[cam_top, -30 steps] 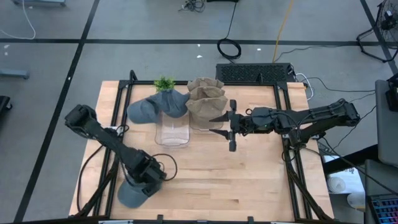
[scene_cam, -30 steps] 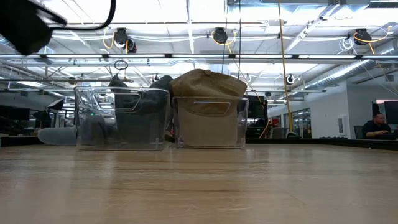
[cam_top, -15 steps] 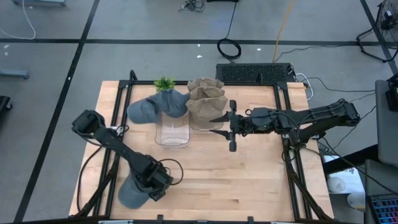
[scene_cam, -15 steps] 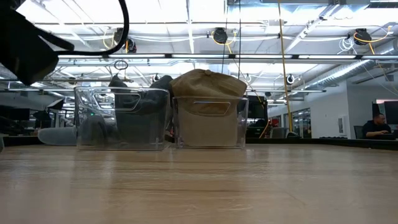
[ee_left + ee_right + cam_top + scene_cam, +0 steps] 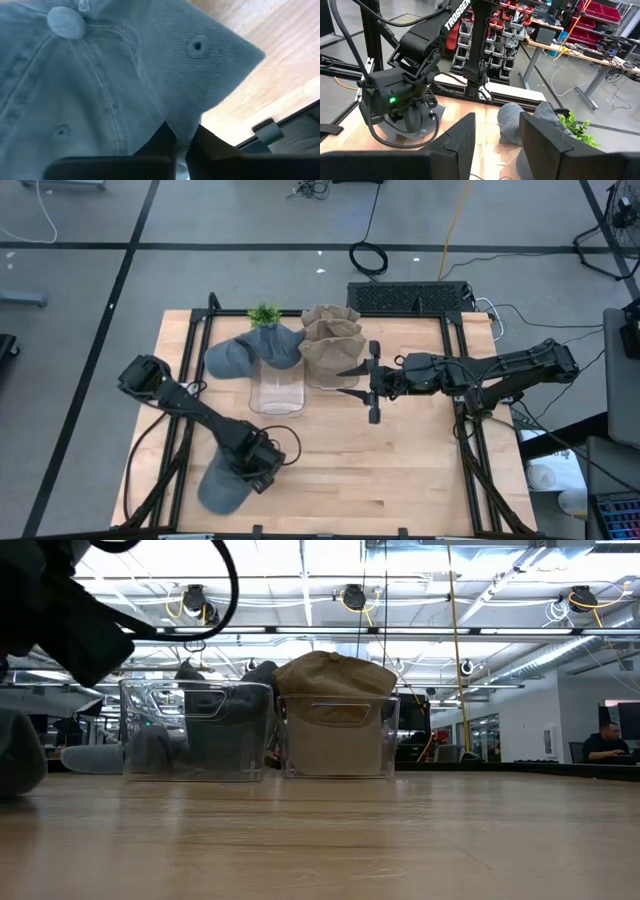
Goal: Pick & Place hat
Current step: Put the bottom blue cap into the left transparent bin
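You had the left gripper (image 5: 248,472) pinched onto the grey hat (image 5: 222,488) at the near-left part of the table (image 5: 400,470). In the left wrist view the fingers (image 5: 161,141) were closed on a fold of the cloth, with the crown button (image 5: 65,23) out ahead of them. So the hat was right at the tool, its bulk hanging just outward of the fingers toward the table's near edge; in the low view it touched the wood or nearly did.

The clear bin (image 5: 278,387) lay well apart from your left gripper, away from you and a bit to the right, with another grey hat (image 5: 250,350) draped at its far end. The tan bin (image 5: 333,360) sat beside it, stacked with tan hats (image 5: 332,330).

Your right gripper (image 5: 372,381) hovered spread, just beside the tan bin, holding nothing. It was nearer the bins, but the left arm had the hat. My guess: the next carry goes away from you, toward the clear bin.
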`<state>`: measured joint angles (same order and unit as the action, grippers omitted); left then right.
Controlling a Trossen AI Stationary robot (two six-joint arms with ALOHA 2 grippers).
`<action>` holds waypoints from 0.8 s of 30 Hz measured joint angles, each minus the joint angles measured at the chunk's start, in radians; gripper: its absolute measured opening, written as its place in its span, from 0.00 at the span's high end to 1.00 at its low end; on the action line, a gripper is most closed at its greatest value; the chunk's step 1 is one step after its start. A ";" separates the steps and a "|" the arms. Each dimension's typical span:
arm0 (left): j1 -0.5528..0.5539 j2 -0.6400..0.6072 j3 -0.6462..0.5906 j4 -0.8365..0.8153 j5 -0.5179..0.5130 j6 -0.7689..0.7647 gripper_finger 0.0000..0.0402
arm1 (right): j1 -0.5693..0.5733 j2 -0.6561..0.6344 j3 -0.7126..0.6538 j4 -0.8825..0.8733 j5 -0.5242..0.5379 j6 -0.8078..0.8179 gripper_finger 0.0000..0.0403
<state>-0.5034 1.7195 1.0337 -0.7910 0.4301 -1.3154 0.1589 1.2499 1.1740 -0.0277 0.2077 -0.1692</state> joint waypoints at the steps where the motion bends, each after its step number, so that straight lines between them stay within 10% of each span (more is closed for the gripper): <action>1: 0.007 0.000 0.003 -0.005 0.000 0.020 0.97 | 0.000 0.000 0.000 0.000 0.000 0.000 0.65; 6: 0.037 0.000 0.067 -0.121 -0.054 0.116 0.98 | 0.000 -0.001 0.000 0.000 0.004 0.043 0.65; 14: 0.066 -0.043 0.337 -0.399 -0.252 0.264 0.99 | -0.003 -0.032 0.000 0.154 0.028 0.584 0.65; 24: 0.047 -0.043 0.682 -0.687 -0.380 0.342 1.00 | -0.005 -0.076 0.000 0.262 -0.082 0.574 0.63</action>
<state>-0.4563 1.6764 1.7161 -1.4779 0.0498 -0.9737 0.1539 1.1744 1.1740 0.2345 0.1259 0.4045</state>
